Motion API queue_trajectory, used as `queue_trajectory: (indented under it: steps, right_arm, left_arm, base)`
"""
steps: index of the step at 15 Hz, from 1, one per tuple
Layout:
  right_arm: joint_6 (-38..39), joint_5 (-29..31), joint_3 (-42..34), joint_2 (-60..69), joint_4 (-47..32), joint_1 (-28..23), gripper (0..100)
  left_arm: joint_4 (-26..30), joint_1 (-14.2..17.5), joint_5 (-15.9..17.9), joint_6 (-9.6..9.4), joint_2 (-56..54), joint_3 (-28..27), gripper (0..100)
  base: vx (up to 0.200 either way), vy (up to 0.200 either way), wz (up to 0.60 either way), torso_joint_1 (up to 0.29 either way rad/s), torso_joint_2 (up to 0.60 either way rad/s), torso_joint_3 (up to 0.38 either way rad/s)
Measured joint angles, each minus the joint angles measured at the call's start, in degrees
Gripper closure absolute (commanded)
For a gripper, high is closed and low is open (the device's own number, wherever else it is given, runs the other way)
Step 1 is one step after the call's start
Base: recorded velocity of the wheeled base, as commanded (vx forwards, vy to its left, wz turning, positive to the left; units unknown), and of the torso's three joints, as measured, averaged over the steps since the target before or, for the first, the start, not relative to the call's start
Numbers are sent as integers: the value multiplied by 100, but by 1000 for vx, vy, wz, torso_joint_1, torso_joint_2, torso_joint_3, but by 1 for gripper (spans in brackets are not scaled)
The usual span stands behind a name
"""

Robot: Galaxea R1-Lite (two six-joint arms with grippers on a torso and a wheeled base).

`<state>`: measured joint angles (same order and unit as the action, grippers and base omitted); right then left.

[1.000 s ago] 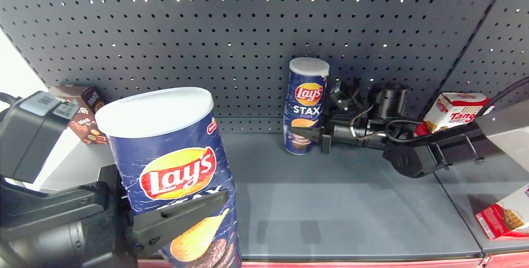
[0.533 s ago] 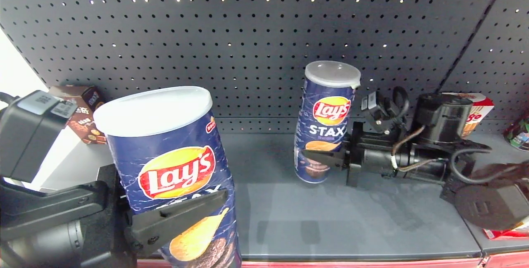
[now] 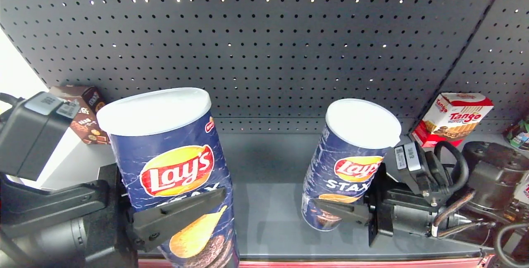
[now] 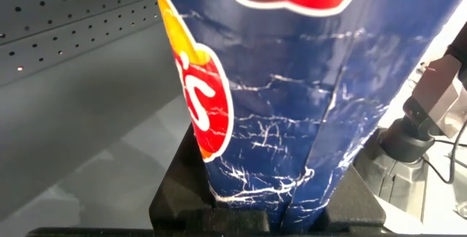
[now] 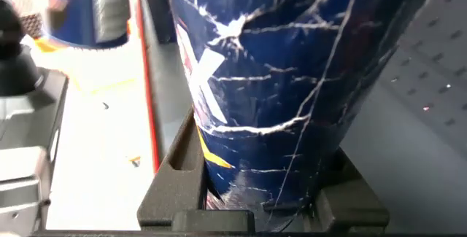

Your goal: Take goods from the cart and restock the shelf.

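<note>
- Status, left side: brown snack box [image 3: 82, 111] is sitting at the back-left corner of the shelf [image 3: 268, 169], against the pegboard [image 3: 264, 45].
- Left gripper [image 3: 173, 212] is clamping the left chip can [image 3: 169, 169] low on its body, jaws spread only to can width. The can is staying upright at the shelf's front-left edge, same spot as a second ago. The left wrist view has the can [image 4: 292, 106] seated between the jaws.
- Mid-shelf floor is sitting bare between the two cans.
- Right chip can [image 3: 351, 164] is the change: a second ago it was standing back near the pegboard, and now it is coming forward to the front edge, tilted with its top leaning right.
- Right gripper [image 3: 330, 206] is gripping it near the base, jaws closed to can width. The right wrist view shows the can [image 5: 292, 84] pinched between the jaws.
- Can't tell whether its base is touching the shelf.
- Wafer box [image 3: 454, 115] is sitting at the back right.
- Read: neither can is released, so the restock isn't counting yet. The right arm is looking like it is placing the can at the front edge.
</note>
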<state>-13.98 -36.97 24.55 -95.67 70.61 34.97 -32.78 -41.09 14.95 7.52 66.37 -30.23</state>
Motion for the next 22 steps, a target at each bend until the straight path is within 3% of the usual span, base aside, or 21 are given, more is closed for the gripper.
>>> queue_trajectory:
  steps: [4, 16, 17, 22]
  right_arm:
    - [2, -35, -383, -477, 846, 33, 100]
    - [0, -112, -430, -998, 970, -9, 100]
    - [-2, -115, -418, -1030, 980, -13, 0]
    - [-7, -101, -538, -984, 958, -48, 0]
  left_arm:
    - [0, 46, -9, 0, -2, 6, 100]
    - [11, 74, -1, -6, -22, 107, 100]
    - [10, 74, -1, -6, -22, 107, 100]
    - [-11, 78, -1, -6, -27, 163, 100]
  base:
    - [0, 0, 0, 0, 0, 0]
    - [0, 0, 0, 0, 0, 0]
    - [0, 0, 0, 0, 0, 0]
    - [0, 0, 0, 0, 0, 0]
